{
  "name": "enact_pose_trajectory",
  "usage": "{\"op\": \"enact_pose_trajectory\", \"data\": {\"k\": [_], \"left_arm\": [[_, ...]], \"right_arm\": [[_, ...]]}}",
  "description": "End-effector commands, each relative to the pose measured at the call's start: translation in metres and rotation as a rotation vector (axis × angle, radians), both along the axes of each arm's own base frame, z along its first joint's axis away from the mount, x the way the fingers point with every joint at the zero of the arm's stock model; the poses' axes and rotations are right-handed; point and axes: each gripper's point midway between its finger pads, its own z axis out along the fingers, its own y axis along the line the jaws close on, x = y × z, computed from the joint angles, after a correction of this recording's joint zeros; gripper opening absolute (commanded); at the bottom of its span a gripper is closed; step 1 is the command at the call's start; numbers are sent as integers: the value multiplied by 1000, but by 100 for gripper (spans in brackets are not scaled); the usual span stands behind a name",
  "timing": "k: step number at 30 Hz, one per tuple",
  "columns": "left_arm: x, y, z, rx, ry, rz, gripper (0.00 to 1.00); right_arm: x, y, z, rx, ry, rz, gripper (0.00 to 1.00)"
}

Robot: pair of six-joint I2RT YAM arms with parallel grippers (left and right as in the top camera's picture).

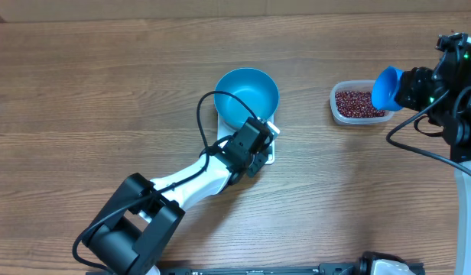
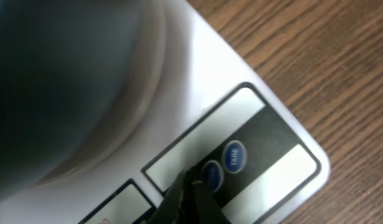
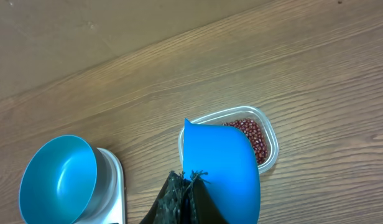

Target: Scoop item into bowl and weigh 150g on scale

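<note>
**A:** Left hand (image 2: pixel 190 186)?
**B:** I see the fingers together, tip down at a blue button (image 2: pixel 211 174) on the scale's (image 2: pixel 204 81) front strip. Probably touching, but my wrist view is too blurred to be sure.
**A:** Bowl (image 1: pixel 247 95)?
**B:** It sits on the scale and overhangs it.
**A:** Right hand (image 1: pixel 410 88)?
**B:** Clamped on the blue scoop (image 1: pixel 387 88), which it holds in the air over the tub's (image 1: pixel 336 107) edge.
**A:** Beans (image 1: pixel 358 103)?
**B:** I've got them in that clear tub, on the bench (image 1: pixel 105 92), apart from the scale.
</note>
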Motion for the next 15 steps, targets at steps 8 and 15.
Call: {"op": "enact_pose_trajectory", "data": {"k": [8,15], "left_arm": [[6,11,-3,6,10,48,5],[3,7,-3,4,16,9,4]], "right_arm": [[0,-3,14,-14,-38,-10,4],[0,-3,14,-14,-38,-10,4]]}}
